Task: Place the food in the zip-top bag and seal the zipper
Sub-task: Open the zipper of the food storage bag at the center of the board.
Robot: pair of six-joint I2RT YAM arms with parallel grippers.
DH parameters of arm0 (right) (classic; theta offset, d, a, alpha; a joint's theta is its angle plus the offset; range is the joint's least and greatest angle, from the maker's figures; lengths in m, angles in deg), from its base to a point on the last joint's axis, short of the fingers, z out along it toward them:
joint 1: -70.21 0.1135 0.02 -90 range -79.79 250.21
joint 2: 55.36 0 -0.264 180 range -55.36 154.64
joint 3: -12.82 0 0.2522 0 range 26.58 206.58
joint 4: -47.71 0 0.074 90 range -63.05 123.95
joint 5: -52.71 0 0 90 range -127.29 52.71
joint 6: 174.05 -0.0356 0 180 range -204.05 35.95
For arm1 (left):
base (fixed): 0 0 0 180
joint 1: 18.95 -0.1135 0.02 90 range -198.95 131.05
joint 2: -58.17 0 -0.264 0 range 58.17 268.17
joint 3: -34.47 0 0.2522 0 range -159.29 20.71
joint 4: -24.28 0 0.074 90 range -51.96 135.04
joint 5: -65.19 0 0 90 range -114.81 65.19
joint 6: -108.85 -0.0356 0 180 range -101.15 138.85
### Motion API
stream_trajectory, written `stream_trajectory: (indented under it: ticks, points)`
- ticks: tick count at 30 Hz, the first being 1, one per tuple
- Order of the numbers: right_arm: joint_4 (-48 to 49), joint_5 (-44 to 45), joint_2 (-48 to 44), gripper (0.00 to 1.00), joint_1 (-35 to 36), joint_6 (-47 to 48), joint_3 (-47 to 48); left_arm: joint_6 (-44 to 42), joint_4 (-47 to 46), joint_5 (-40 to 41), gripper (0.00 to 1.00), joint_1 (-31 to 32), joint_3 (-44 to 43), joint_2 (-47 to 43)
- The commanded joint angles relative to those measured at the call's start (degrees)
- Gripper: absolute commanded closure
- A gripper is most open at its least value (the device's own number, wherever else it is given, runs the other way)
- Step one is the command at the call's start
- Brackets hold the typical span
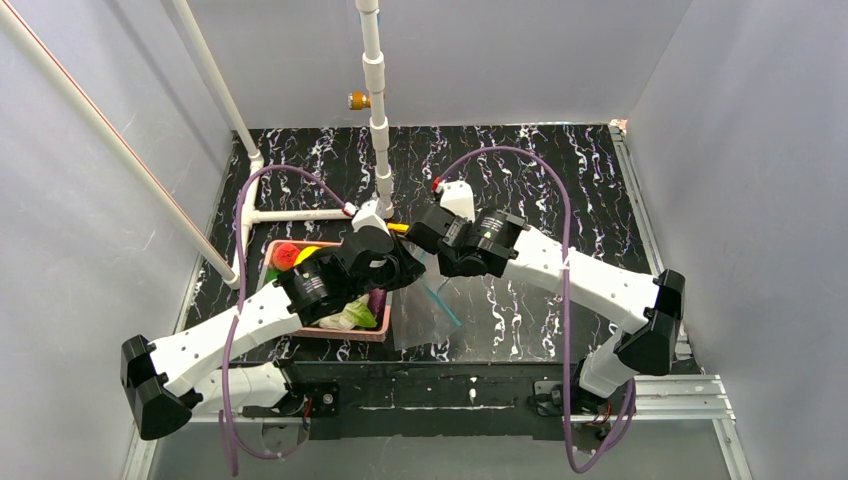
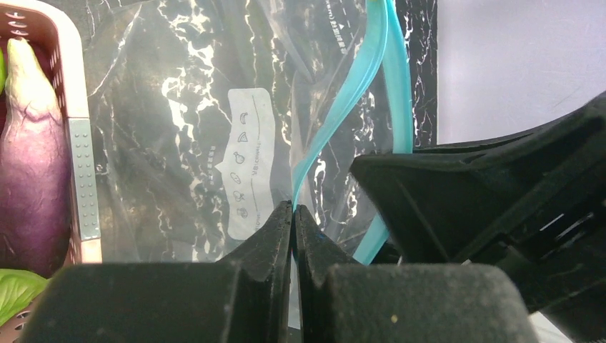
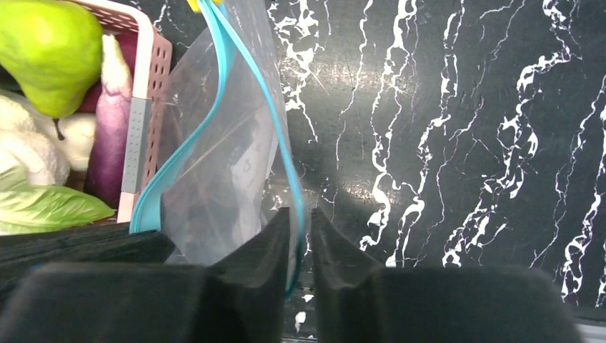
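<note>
- Step in hand, as I judge it: opening the mouth of the zip-top bag [image 2: 179, 143]. Nothing is inside it yet, and the food [image 3: 50, 43] in the wrist views lies in the pink basket [image 2: 75, 107], left of both grippers.
- Left gripper [image 2: 294, 209] is clamped on one lip of the zipper [image 2: 371, 64], right at its fingertips.
- Right gripper [image 3: 306, 221] has the other lip between narrowly parted jaws; I cannot tell whether it pinches.
- Zipper's long axis runs straight ahead from both sets of fingertips, lips bowed apart; the bag's body spreads ahead and left.
- Next move likely needs a firm right pinch, then drawing the lips apart sideways without slipping.
</note>
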Motion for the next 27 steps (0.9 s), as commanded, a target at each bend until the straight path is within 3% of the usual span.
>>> stream_trajectory:
  ticks: [1,3,7,11,16,20,24,27]
  points:
    - [-2.6,4.6,1.2,0.87,0.3,0.9,1.1,0.8,2.8,2.6,1.00,0.1,-2.5,-0.4]
    - [-2.3,6.9,0.9,0.99,0.3,2.2,-0.3,0.9,3.4,2.6,1.00,0.1,-2.9,-0.8]
    - [-2.6,13.4,-1.8,0.99,-0.7,3.3,-3.8,-0.9,4.6,3.6,1.00,0.1,-4.6,-1.5]
    - [2.0,14.7,-8.8,0.99,-4.4,11.5,-9.0,-5.2,5.6,1.9,1.00,-0.4,-9.1,1.1]
    - [12.5,3.5,-21.4,0.99,-11.2,23.8,-15.5,-6.8,6.5,-2.8,1.00,-4.0,-12.1,4.3]
    - [18.5,-9.0,-28.3,0.99,-11.4,30.6,-16.9,-7.5,0.1,-14.1,1.00,-7.9,-11.9,8.5]
    - [18.0,-13.5,-30.1,0.99,-11.5,32.2,-14.4,-8.1,-4.6,-23.0,1.00,-8.1,-14.0,15.2]
    - [16.9,-11.1,-30.1,0.99,-11.4,34.3,-14.3,-6.8,-6.3,-22.3,1.00,-8.0,-12.4,17.0]
